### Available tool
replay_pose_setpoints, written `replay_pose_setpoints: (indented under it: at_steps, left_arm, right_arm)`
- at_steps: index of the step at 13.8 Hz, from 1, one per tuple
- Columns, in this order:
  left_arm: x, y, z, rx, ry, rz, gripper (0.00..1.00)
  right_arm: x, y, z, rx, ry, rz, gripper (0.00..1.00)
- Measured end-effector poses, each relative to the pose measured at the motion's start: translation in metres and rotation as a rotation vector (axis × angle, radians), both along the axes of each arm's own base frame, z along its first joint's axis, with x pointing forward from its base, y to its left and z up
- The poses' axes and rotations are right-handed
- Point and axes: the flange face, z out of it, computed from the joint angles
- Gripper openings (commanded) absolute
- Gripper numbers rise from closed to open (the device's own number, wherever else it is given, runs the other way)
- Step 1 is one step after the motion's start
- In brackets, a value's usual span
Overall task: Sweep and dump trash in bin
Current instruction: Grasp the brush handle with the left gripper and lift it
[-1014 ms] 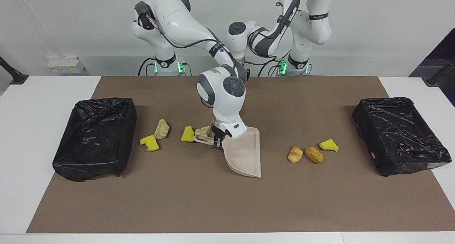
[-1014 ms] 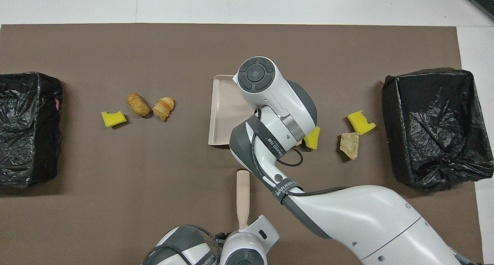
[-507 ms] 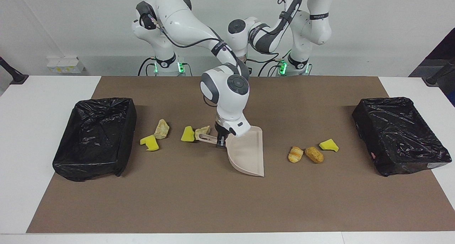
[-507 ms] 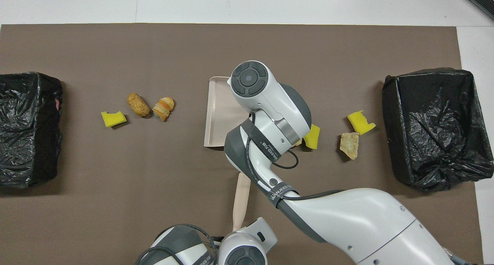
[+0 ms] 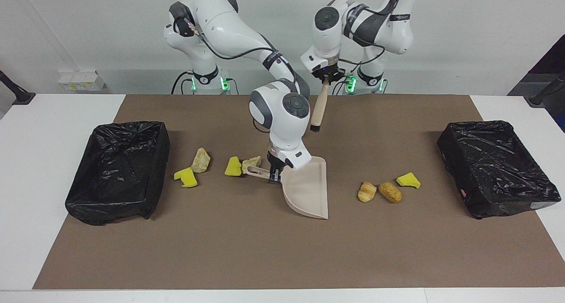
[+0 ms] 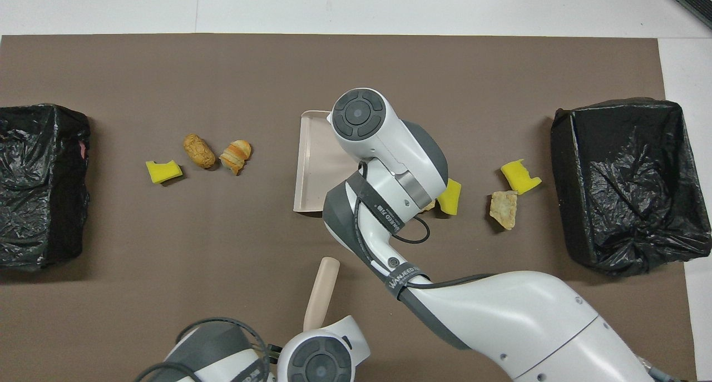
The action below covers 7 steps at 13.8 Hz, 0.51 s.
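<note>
The right claw (image 5: 274, 177), at frame centre, was clamped on the dustpan (image 5: 309, 192) handle. The left claw (image 5: 325, 76), upper centre, gripped the brush (image 5: 317, 109), which hung nearly upright. The rolls (image 5: 379, 192) and one sponge chunk (image 5: 408, 180) lay lower right, facing the pan's open edge.

We count seven bits of trash on the brown mat (image 5: 247, 250): three yellow sponge chunks (image 5: 408, 180) (image 5: 232, 166) (image 5: 186, 177), two pale stone-like lumps (image 5: 200, 160) (image 5: 252, 162) and two bread rolls (image 5: 390, 192) (image 5: 367, 191). Then two black-lined bins (image 5: 117, 170) (image 5: 496, 167), sitting at 9 and 3 o'clock in the facing view. One beige dustpan (image 5: 306, 190), one wooden-handled brush (image 5: 318, 109), and two robot arms. That's the whole tally for us.
</note>
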Motion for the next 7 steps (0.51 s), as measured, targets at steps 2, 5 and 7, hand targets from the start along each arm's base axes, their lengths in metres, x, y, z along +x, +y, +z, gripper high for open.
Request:
replay_pose_setpoints:
  at_steps: [2,5,7]
  left_arm:
    - [0.025,0.052,0.009,-0.027,0.024,0.062,0.00]
    - [0.080,0.126,-0.002,-0.078,-0.026,0.224,0.00]
    - [0.119,0.177,-0.008,-0.089,-0.085,0.310,0.00]
  right_arm:
    - [0.000,0.000,0.000,-0.002,-0.001,0.001,0.00]
    - [0.000,0.000,-0.001,-0.007,-0.001,0.016,0.00]
    - [-0.001,0.001,-0.002,-0.012,0.000,0.031,0.00]
